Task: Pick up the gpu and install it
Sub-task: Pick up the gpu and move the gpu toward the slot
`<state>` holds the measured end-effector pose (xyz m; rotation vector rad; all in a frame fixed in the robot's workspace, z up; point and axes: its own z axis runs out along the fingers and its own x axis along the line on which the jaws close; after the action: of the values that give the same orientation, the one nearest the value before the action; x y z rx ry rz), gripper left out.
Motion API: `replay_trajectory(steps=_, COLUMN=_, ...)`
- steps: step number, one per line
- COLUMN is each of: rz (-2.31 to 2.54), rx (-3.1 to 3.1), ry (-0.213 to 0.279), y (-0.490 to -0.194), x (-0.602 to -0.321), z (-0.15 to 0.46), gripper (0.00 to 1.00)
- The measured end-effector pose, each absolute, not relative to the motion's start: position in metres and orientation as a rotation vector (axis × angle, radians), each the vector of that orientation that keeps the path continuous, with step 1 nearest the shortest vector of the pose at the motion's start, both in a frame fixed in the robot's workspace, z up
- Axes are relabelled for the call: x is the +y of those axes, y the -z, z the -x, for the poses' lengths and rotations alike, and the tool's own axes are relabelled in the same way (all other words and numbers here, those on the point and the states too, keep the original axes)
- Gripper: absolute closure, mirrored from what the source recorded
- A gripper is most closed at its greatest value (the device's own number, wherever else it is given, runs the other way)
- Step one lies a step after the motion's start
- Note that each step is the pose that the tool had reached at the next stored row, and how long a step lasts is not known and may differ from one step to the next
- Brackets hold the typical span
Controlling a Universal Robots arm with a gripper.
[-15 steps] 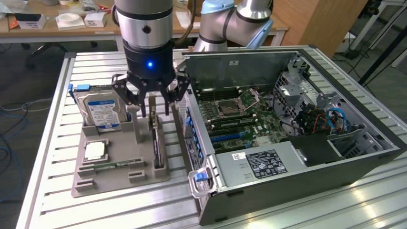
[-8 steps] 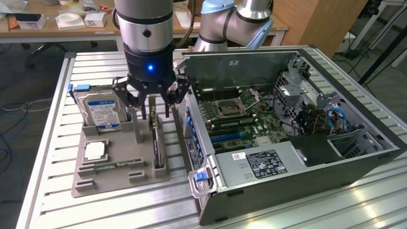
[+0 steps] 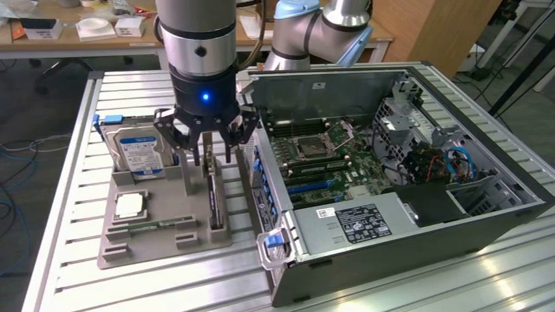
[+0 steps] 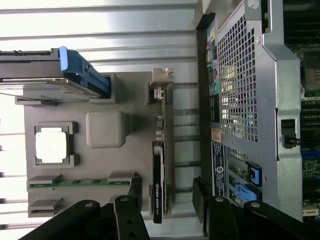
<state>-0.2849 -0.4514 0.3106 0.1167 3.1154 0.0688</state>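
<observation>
Exterior view: grey holder (image 3: 160, 250) holds upright gpu (image 3: 214, 201) and hard drive (image 3: 139, 153)

Hard drive (image 3: 139, 153) upright in grey tray (image 3: 160, 250); CPU (image 3: 130, 205), memory stick (image 3: 154, 225) alongside.

Slatted metal table (image 3: 69, 214), wooden desk (image 3: 17, 45) behind, grey floor (image 3: 26, 110)

Matt plastic tray (image 3: 152, 250); ribbed metal table (image 3: 69, 195)
</observation>
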Motion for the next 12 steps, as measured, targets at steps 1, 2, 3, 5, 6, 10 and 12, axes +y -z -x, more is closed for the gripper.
replay_trajectory(steps=1, rz=-0.117, rx=3.115, ry=-0.069, y=-0.3099, x=-0.4515, z=0.2849, gripper=0.47)
replay_trajectory(steps=2, rz=-0.117, rx=3.115, ry=-0.069, y=-0.3092, x=-0.4516, z=0.2849, gripper=0.47)
replay_trajectory(steps=3, rz=-0.117, rx=3.115, ry=-0.069, y=-0.3085, x=-0.4517, z=0.2849, gripper=0.47)
replay_trajectory(steps=5, rz=-0.117, rx=3.115, ry=-0.069, y=-0.3071, x=-0.4518, z=0.2849, gripper=0.47)
replay_trajectory(steps=6, rz=-0.117, rx=3.115, ry=-0.069, y=-0.3064, x=-0.4519, z=0.2849, gripper=0.47)
replay_trajectory(steps=10, rz=-0.117, rx=3.115, ry=-0.069, y=-0.3038, x=-0.4522, z=0.2849, gripper=0.47)
replay_trajectory(steps=12, rz=-0.117, rx=3.115, ry=-0.069, y=-0.3024, x=-0.4525, z=0.2849, gripper=0.47)
